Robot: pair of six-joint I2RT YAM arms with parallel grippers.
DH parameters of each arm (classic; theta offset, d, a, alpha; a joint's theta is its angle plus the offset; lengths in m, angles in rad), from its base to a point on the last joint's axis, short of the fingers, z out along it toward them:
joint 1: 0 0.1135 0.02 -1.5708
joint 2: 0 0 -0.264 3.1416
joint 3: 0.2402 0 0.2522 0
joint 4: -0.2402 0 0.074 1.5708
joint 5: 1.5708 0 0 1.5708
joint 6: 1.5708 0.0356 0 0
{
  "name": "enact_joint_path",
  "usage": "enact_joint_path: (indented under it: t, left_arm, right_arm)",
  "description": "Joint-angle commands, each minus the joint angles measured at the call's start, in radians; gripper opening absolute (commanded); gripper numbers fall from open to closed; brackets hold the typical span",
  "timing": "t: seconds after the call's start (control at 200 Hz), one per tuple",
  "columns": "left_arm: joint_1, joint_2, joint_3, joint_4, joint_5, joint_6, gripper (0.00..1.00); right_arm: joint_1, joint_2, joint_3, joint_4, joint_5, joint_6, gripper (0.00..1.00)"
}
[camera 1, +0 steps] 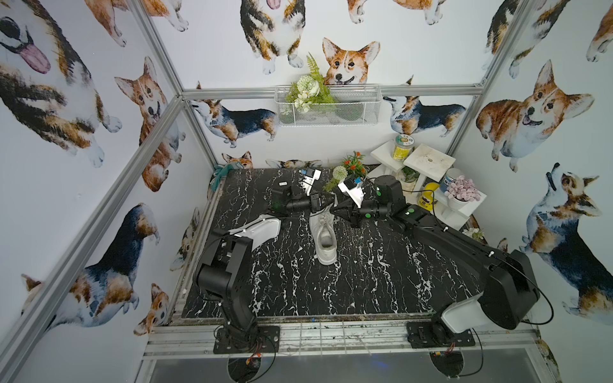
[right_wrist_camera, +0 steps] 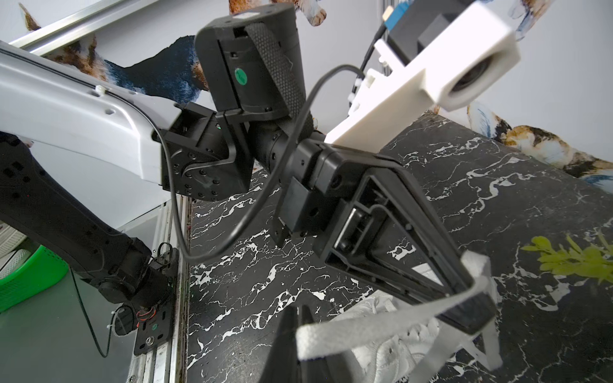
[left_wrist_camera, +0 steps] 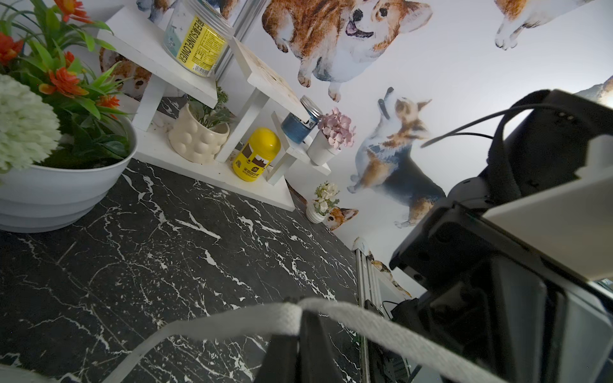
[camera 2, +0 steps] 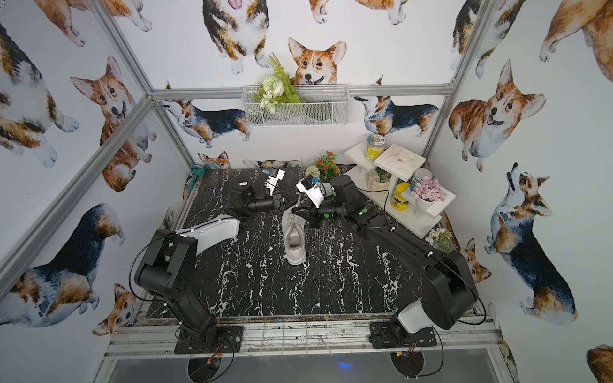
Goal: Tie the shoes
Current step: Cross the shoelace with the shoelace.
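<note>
The white sneaker [camera 1: 325,242] [camera 2: 294,242] lies near the middle of the black marble table [camera 1: 365,282], heel toward the front. Both grippers meet just above its far end. My left gripper [camera 1: 323,206] [left_wrist_camera: 300,310] is shut on a flat white lace [left_wrist_camera: 232,318], which folds over its fingertips. In the right wrist view the lace [right_wrist_camera: 381,323] runs straight from the left gripper [right_wrist_camera: 477,298] to my right gripper [right_wrist_camera: 300,310] [camera 1: 335,211], which is shut with the lace's end across its fingers. The shoe's laced upper [right_wrist_camera: 391,351] shows below them.
A white bowl of artificial flowers [camera 1: 348,172] stands just behind the grippers. A white stepped shelf [camera 1: 428,159] with jars and small pots fills the back right corner. A small flower pot [camera 1: 474,232] sits at the right edge. A wire basket [camera 1: 328,106] hangs on the back wall.
</note>
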Motion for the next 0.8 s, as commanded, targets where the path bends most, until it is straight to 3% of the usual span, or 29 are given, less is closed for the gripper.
enact_joint_path:
  t: [0.0,0.796]
  left_arm:
    - [0.001,-0.01,0.006,0.023,0.009,0.002,0.03]
    - [0.0,-0.007,0.012,0.011,-0.013,-0.001,0.03]
  right_arm:
    - [0.002,0.011,0.02,0.048,0.033,-0.007,0.0]
    - [-0.008,0.045,-0.066,0.249,0.089,-0.135,0.0]
